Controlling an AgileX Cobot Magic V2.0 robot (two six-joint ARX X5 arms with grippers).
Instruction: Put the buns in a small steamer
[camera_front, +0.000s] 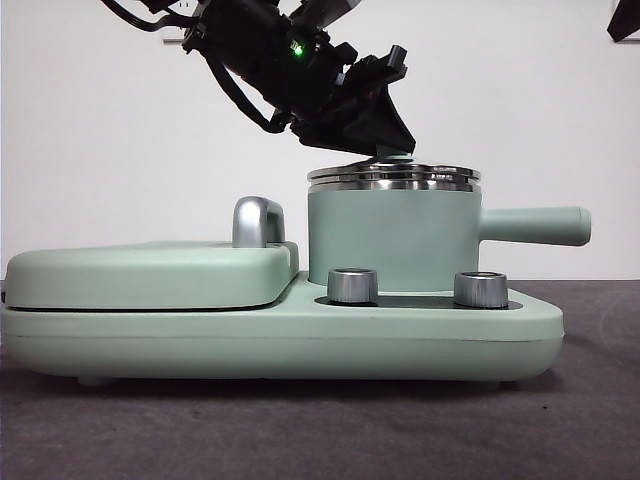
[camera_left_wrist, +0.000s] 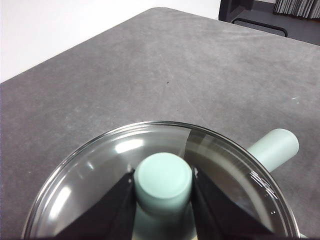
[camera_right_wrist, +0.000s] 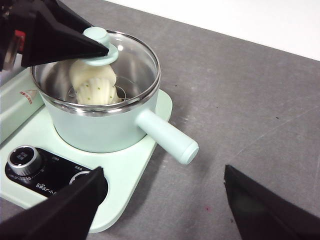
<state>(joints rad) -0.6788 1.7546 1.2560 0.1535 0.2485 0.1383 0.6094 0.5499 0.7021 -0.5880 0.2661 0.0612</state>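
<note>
From the front, my left end effector comes down from above onto the mint-green cylindrical steamer pot, whose glass lid lies flat on the steel rim.

At my left wrist, the jaws pinch the lid's round mint-green knob, directly below me.

At my right wrist, my right end effector hangs spread over the grey counter, apart from the pot. A cream-white ridged bun sits inside, under the lid. Its long handle points out to the side.

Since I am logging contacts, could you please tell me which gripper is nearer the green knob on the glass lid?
Left. The left gripper clamps the green knob; the right gripper hangs open, away from the pot.
</note>
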